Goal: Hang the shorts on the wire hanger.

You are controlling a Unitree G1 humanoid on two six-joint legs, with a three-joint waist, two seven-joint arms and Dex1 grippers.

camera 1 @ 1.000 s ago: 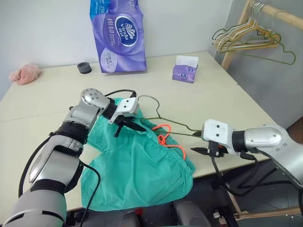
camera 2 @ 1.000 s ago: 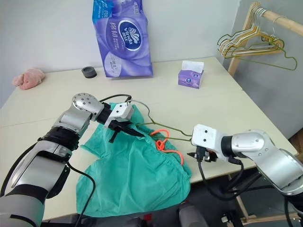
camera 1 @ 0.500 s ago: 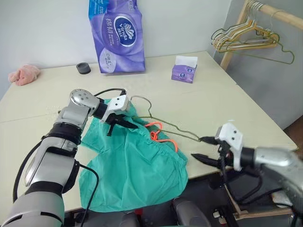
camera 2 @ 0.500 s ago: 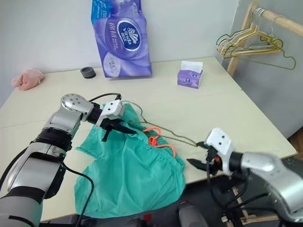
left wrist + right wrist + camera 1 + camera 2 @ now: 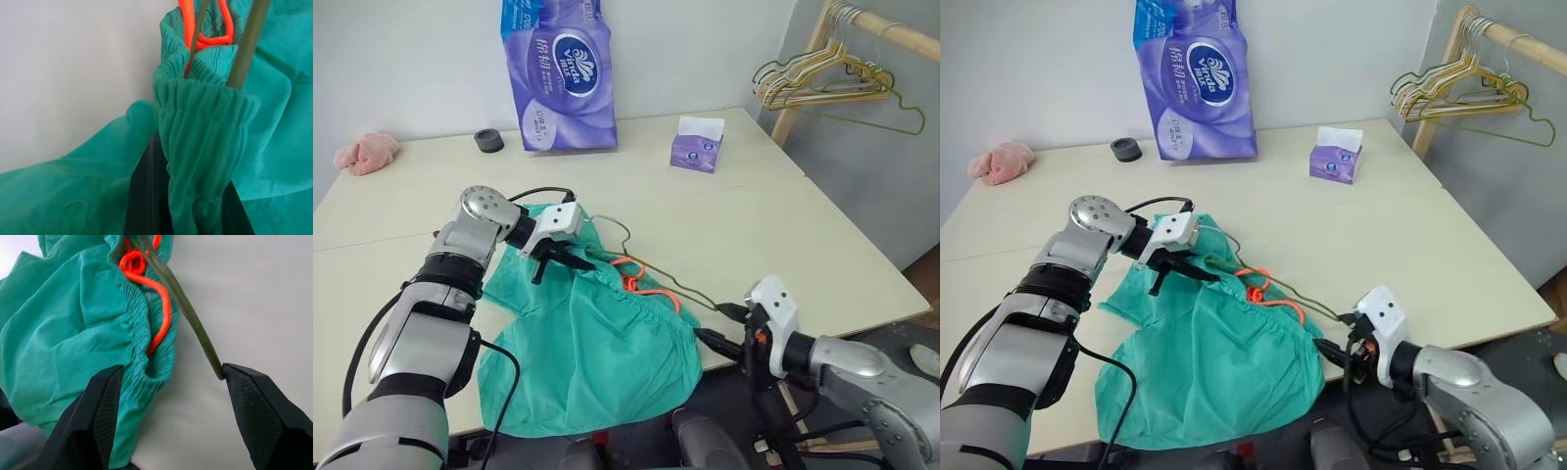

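Note:
The teal-green shorts point(image 5: 597, 343) lie crumpled on the table and hang over its front edge, with the orange drawstring point(image 5: 641, 284) on top. My left gripper point(image 5: 570, 259) is shut on the gathered waistband point(image 5: 200, 147). The thin wire hanger point(image 5: 656, 279) lies across the waistband, its hook point(image 5: 607, 220) beside the left gripper. My right gripper point(image 5: 713, 325) is open at the front edge of the table. One of its fingertips point(image 5: 230, 372) touches the hanger's end, and the wire point(image 5: 188, 318) runs away from it over the drawstring.
At the back of the table point(image 5: 754, 215) stand a purple toilet-paper pack point(image 5: 558, 73), a small tissue box point(image 5: 695, 147) and a black round object point(image 5: 489, 140). A pink cloth lump point(image 5: 367, 154) sits far left. A wooden rack with several wire hangers point(image 5: 822, 83) is at the right.
My right arm has sunk and drawn back to the table's front edge, and its wrist has rolled. The left gripper, waistband and hanger have slid a little to the left.

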